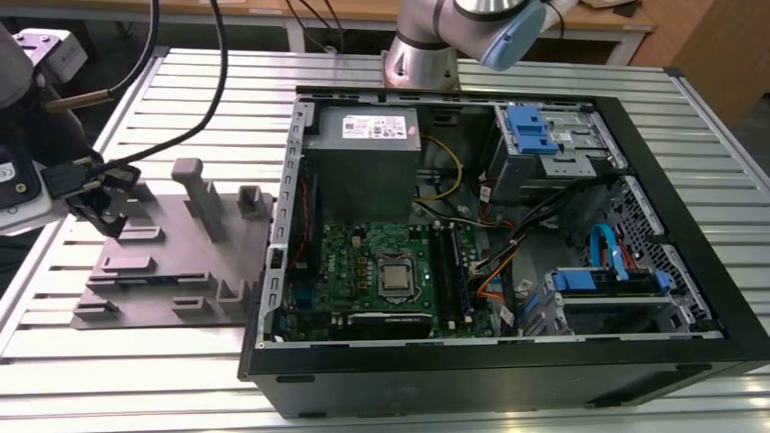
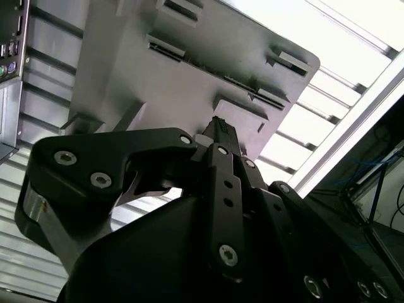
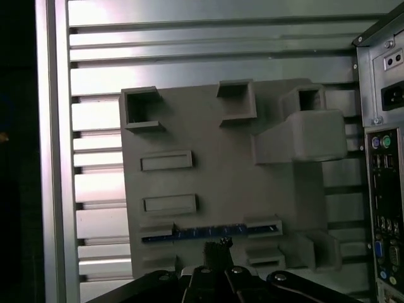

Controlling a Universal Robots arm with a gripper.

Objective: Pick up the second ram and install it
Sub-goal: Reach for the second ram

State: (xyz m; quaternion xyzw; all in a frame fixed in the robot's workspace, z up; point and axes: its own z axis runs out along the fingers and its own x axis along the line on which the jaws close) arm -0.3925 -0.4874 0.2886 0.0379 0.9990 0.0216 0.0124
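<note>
black 2-finger gripper (image 2: 218,129) looks pinched shut, holding nothing, over the flat grey plastic tray (image 3: 208,183); long thin dark ram stick (image 3: 208,232) sits in a tray slot near the tips; light, stiff, fragile imo; grab its flat sides mid-length

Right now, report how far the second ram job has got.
Done: the gripper is at the grey tray beside the open computer case. In hand: nothing lifted; it hovers close to the second ram, which lies in a tray slot. Left: picking the stick up and seating it on the motherboard.
</note>
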